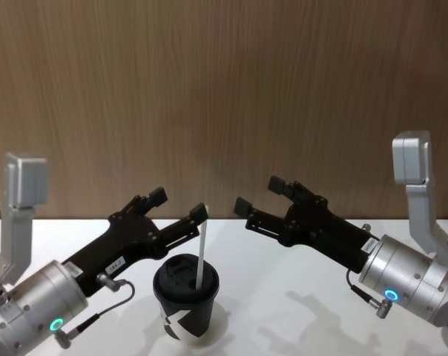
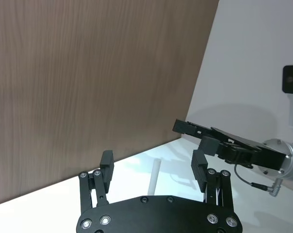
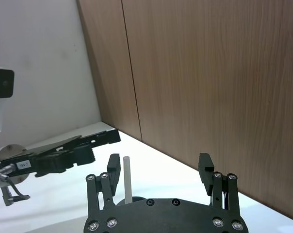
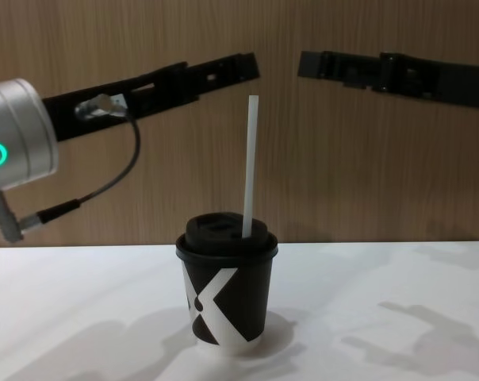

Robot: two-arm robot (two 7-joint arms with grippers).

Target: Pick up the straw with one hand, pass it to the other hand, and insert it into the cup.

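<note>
The straw is seen standing nearly upright in the lid of the cup, its long axis vertical, so the insertion is judged done. Both claws are spread and empty. In the head view the left gripper is held at about nine o'clock from the straw's top, just beside it; the right gripper is held at about two o'clock, farther off. Only a clear retreat is judged to remain.
</note>
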